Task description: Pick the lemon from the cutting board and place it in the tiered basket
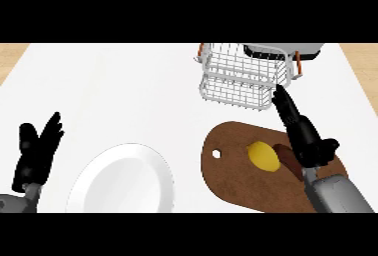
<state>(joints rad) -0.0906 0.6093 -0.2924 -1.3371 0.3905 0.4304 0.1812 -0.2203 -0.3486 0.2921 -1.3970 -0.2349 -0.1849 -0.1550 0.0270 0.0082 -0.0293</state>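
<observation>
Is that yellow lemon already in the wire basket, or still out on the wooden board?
Still out: the lemon lies on the cutting board, beside the right hand. The tiered basket stands apart, behind the board.

white plate (122,182) on the counter (111,90), perhaps a pot (295,50) behind

Both hands are matte black, with long slender segmented fingers (286,105). The left hand (33,152) and right hand (310,142) each join a smooth grey forearm (339,192) with a rounded shell.
</observation>
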